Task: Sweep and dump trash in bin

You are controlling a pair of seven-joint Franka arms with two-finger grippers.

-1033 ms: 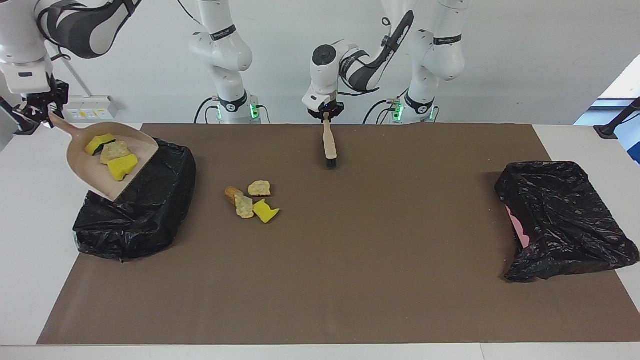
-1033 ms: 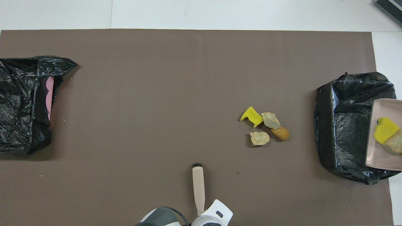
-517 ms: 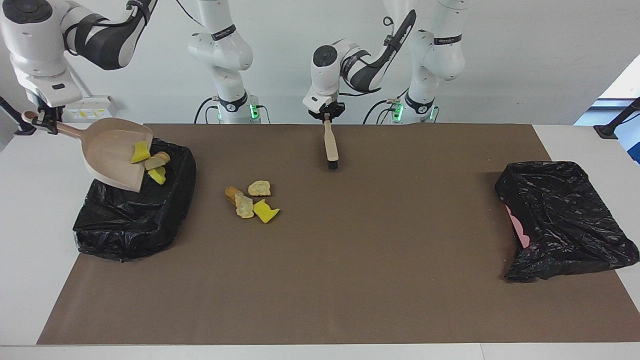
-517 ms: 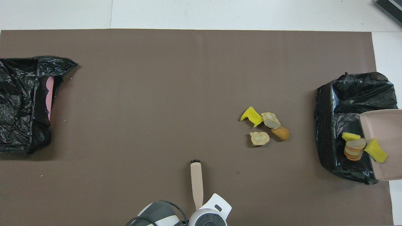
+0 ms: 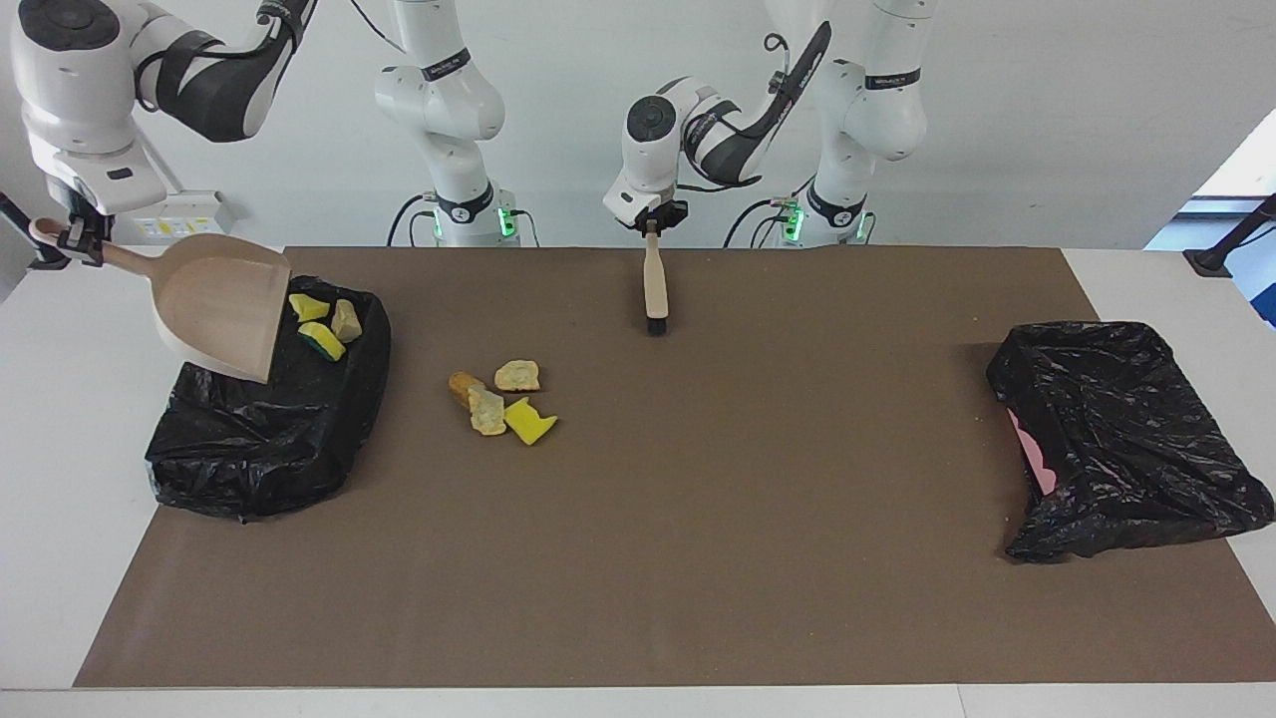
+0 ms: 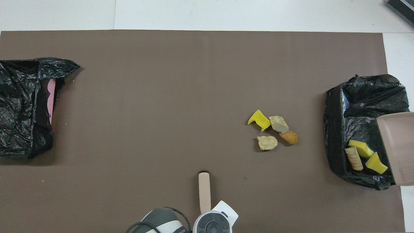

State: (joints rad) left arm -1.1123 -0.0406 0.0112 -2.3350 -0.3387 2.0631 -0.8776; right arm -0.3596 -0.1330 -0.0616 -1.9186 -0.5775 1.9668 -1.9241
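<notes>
Right gripper (image 5: 72, 237) clamped on the handle of the dustpan (image 5: 221, 304), over the white tabletop (image 5: 60, 419) just off the mat (image 5: 698, 479) at the right arm's end. Dustpan tipped steeply on its side, mouth turned down over the bin (image 5: 264, 439), nothing left lying in it. In the overhead view only the pan's pale inner face showing, overlapping the bin's edge toward the right arm's end.

Bin lined with black plastic, sitting on the mat at the right arm's end. Inside it, at the part nearer the robots: two yellow sponge scraps (image 6: 360, 148), one green-backed, plus one tan chunk (image 6: 353, 158), all resting on the liner just beside the pan's lip.

More trash (image 5: 503, 401) loose on the mat, near the bin toward the middle of the table: a yellow scrap, two pale bread-like chunks and an orange-brown chunk, clustered close and partly touching.

Left gripper (image 5: 653, 224) closed on the top of the brush (image 5: 655, 289) handle, over the mat's edge nearest the robots, well apart from the bin toward the left arm's end. Brush held at a slant, bristles down at or just above the mat; contact not clear.

Second bag (image 5: 1126, 439), black and crumpled with a pink patch showing, at the left arm's end, well apart from the bin.
</notes>
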